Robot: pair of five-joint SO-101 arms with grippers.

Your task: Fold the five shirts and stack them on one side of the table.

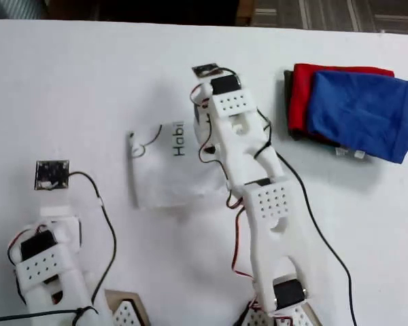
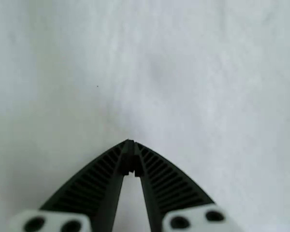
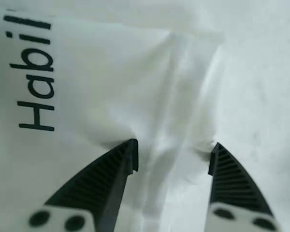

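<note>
Creases across folded white shirt (image 3: 135, 82)

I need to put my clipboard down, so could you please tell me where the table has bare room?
The table is bare left of the white shirt, beyond the left gripper, and on the arms' side of the shirt stack. The middle is crowded: the right gripper hangs open over the white shirt.

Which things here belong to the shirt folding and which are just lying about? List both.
Job: white shirt below the open right gripper; blue shirt stacked on red shirt; shut left gripper.
Lying about: nothing.
</note>
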